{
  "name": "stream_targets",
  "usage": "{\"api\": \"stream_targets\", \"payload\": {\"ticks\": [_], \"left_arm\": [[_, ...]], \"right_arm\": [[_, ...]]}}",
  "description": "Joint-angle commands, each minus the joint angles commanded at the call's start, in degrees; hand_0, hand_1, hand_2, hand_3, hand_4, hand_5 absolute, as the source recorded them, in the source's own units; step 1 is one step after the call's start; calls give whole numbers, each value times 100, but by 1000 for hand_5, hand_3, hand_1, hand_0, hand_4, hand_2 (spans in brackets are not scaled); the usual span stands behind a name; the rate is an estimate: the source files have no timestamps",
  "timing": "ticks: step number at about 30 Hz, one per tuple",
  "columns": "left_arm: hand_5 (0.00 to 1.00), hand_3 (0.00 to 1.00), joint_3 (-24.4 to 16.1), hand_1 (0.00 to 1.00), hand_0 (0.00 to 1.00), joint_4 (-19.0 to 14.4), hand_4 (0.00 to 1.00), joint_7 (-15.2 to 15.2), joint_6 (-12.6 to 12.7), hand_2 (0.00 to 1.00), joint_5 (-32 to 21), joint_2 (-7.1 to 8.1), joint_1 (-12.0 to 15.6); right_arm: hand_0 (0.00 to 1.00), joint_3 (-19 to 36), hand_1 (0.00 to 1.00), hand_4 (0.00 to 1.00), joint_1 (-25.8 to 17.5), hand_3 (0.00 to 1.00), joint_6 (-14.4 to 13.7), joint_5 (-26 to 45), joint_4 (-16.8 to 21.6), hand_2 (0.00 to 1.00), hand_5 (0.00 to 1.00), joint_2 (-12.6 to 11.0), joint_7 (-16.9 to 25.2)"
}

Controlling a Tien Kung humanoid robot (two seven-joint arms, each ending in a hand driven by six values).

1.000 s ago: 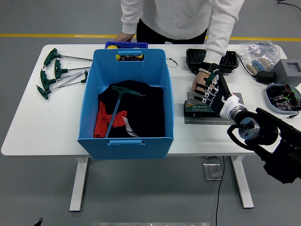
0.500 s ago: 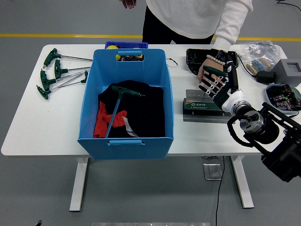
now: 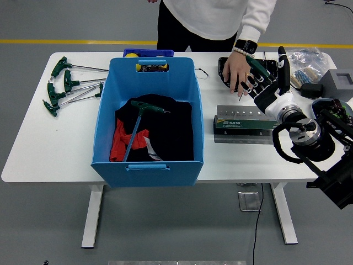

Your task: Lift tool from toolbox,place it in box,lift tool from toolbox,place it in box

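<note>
Behind our right hand (image 3: pixel 263 83) (holding a green-handled tool) a person's hand (image 3: pixel 236 72) rests on the black plastic tray (image 3: pixel 227 70). The grey metal toolbox (image 3: pixel 242 124) lies just below. One green-handled T-wrench (image 3: pixel 139 124) sits in the blue plastic box (image 3: pixel 149 160).

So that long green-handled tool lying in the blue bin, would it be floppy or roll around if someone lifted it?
The T-handle tool looks like a thin metal shaft, so probably stiff, not floppy. Its crossbar handle should stop it rolling far. Lying on soft dark cloth inside the blue bin, it may tilt handle-down if gripped by the shaft.
</note>
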Motion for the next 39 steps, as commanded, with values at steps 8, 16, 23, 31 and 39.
{"api": "stream_targets", "payload": {"ticks": [8, 16, 23, 31, 39], "left_arm": [[652, 724, 48, 750, 723, -1, 745, -19, -7, 791, -76, 11, -11], [650, 720, 63, 750, 723, -3, 742, -25, -3, 791, -110, 14, -16], [650, 719, 67, 750, 722, -6, 741, -29, 0, 791, -110, 23, -23], [648, 721, 38, 746, 723, -7, 740, -19, 27, 786, -59, 47, -46], [648, 717, 83, 739, 720, -19, 741, -48, 65, 780, -119, 72, -68]], "right_arm": [[357, -55, 269, 998, 190, 374, -54, -51, 256, 334, 792, -61, -1], [364, -536, 270, 973, 737, 379, -43, -110, 468, 337, 747, 38, -7], [384, -1441, 277, 973, 1295, 380, 64, -395, 637, 342, 747, 188, -84], [455, -3106, 321, 975, 2016, 407, 709, -1734, 54, 395, 743, 588, -610], [674, -3616, 666, 998, 2158, 687, 1897, -3444, -678, 758, 834, 854, -1206]]}}
